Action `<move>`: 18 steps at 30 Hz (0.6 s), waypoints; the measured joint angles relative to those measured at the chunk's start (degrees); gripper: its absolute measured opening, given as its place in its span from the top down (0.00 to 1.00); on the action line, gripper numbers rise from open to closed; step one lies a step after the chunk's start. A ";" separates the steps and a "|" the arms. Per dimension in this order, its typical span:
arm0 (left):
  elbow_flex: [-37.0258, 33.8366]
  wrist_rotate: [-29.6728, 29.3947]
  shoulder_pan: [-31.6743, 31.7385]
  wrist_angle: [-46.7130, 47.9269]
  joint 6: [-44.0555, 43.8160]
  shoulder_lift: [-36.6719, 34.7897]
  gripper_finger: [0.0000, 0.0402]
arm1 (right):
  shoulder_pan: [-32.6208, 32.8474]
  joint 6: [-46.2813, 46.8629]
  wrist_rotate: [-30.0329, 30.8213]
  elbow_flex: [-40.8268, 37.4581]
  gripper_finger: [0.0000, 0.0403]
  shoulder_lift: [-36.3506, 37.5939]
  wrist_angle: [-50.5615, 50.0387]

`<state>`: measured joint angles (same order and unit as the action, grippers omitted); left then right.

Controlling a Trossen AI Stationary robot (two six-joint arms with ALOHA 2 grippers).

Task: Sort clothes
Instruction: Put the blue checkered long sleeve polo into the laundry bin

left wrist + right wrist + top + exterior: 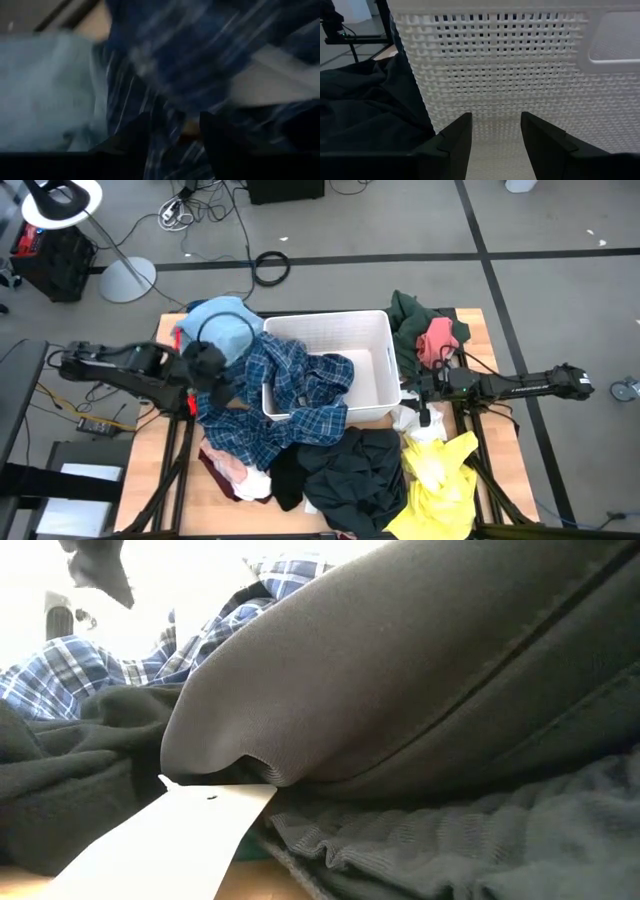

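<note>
Item, left gripper (pixel 175 132): your jaws stand parted over the blue plaid cotton shirt (pixel 290 395), which drapes from the table over the front wall of the white perforated plastic bin (pixel 375 395); nothing is gripped yet. Item, right gripper (pixel 496 132): jaws open and empty, facing the bin's outer wall beside the dark green garment (pixel 350 470). Step in hand, as I judge it, is taking up the plaid shirt; you next need to close on a fold and lift it.

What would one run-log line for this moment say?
left gripper: open over blue plaid shirt | right gripper: open, empty, facing white bin
</note>
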<state>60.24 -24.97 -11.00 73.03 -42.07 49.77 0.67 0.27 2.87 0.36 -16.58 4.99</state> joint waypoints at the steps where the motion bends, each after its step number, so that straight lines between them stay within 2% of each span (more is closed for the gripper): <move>1: -2.51 0.65 0.00 -0.15 -0.78 -0.81 0.56 | 0.00 0.00 0.00 0.00 0.57 0.00 0.02; 5: -11.03 2.07 0.00 -1.01 -2.07 -2.57 0.56 | 0.00 0.00 0.00 0.00 0.57 -0.01 0.04; 13: -22.86 1.38 0.13 -6.67 0.71 -2.32 0.56 | 0.00 0.00 0.00 0.00 0.57 -0.02 0.09; 18: -26.20 1.54 2.40 -11.99 -0.35 -1.50 0.59 | 0.00 0.00 0.00 0.02 0.57 0.00 0.09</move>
<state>34.04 -23.43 -8.60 61.04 -42.43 48.27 0.67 0.27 2.88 0.38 -16.58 5.09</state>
